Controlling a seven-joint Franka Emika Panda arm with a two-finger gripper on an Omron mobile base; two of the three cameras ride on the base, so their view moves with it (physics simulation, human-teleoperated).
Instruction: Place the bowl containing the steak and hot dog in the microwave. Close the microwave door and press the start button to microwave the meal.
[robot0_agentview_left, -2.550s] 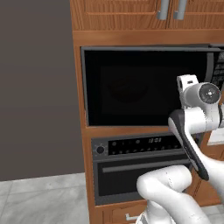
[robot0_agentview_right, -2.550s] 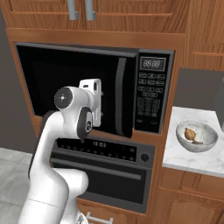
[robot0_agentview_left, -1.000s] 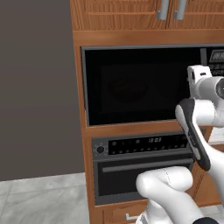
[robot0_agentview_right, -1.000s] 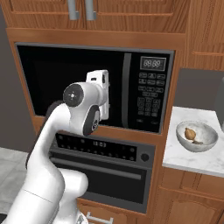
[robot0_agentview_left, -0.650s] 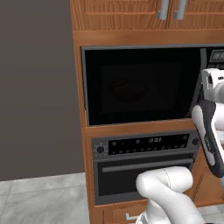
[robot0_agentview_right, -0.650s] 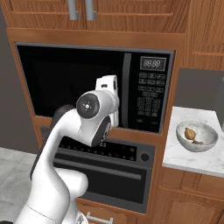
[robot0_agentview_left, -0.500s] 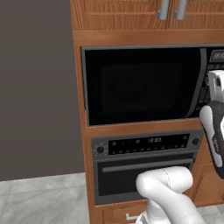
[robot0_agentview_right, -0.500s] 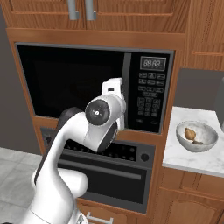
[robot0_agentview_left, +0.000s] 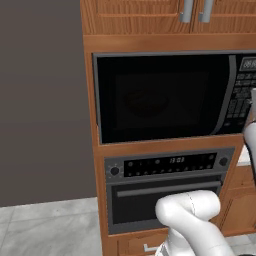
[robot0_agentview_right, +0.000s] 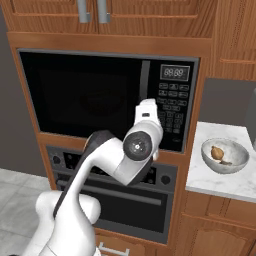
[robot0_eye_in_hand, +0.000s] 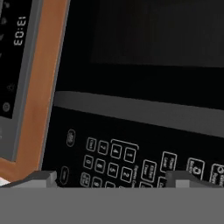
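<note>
The large black microwave (robot0_agentview_right: 107, 97) sits built into the wood cabinetry, its wide glossy black door (robot0_agentview_left: 162, 97) shut flush, so the step in hand appears to be pressing the start button. In the hand view the two-finger gripper (robot0_eye_in_hand: 111, 180) hovers right before the dark keypad panel (robot0_eye_in_hand: 127, 164), its two dark fingertips (robot0_eye_in_hand: 41, 178) spread wide apart and holding nothing. To do this well, the robot would likely need to pick out the start key, which is too small to read here, line one fingertip up squarely with it, and push straight in along the panel's normal without brushing neighbouring keys. The microwave faces the robot; its long axis runs level from 9 to 3 o'clock in the right base view, with the keypad at the 3 o'clock end and the curved grey handle strip (robot0_agentview_right: 145, 82) upright between window and keys. A bowl can be faintly made out through the dark window. A pale grey bowl with a brown lump (robot0_agentview_right: 224, 155) rests on the white marble counter (robot0_agentview_right: 220, 180) at 3 o'clock of the microwave, and a black built-in oven (robot0_agentview_left: 167, 192) lies just below at 6 o'clock.
</note>
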